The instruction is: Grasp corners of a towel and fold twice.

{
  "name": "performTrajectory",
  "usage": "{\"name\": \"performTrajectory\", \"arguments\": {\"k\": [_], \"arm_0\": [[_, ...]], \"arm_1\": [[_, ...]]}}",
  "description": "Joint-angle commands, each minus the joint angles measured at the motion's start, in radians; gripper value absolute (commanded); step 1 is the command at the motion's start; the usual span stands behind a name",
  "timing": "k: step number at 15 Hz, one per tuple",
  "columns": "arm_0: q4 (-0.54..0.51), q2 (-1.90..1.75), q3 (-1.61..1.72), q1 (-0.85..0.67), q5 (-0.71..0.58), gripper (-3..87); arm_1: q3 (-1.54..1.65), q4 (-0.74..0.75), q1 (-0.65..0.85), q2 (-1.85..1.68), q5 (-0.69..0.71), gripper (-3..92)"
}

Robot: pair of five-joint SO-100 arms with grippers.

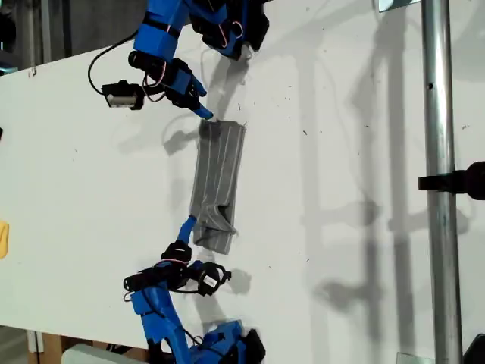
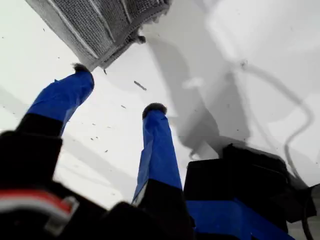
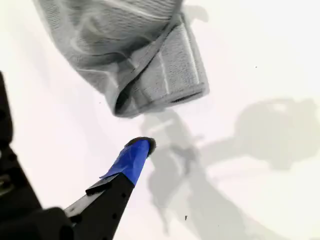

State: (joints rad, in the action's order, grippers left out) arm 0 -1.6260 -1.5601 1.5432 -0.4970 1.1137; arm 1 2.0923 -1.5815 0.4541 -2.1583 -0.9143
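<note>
**Folded towel lies between two arms**

The towel (image 1: pixel 220 178) lies in a narrow strip at centre frame on the white table (image 1: pixel 341 152). The first gripper (image 2: pixel 119 90) – jaws apart, empty – sits just beside its upper corner (image 2: pixel 131 41). The second gripper (image 1: pixel 189 222) is near the rumpled lower end – its jaws stand open.

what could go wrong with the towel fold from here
1. The towel lies as a narrow strip with a bunched, curled end near my second tool; a grasp there may catch only some layers and pull the fold open.
2. My first tool is open just off the flat end, touching nothing; closing from here would likely miss the corner.
</note>
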Motion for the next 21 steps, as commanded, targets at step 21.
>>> {"name": "performTrajectory", "arguments": {"k": [21], "arm_0": [[0.081, 0.279, -0.278, 0.311, 0.160, 52.3]], "arm_1": [[0.123, 0.011, -0.046, -0.288, -0.146, 23.5]]}}
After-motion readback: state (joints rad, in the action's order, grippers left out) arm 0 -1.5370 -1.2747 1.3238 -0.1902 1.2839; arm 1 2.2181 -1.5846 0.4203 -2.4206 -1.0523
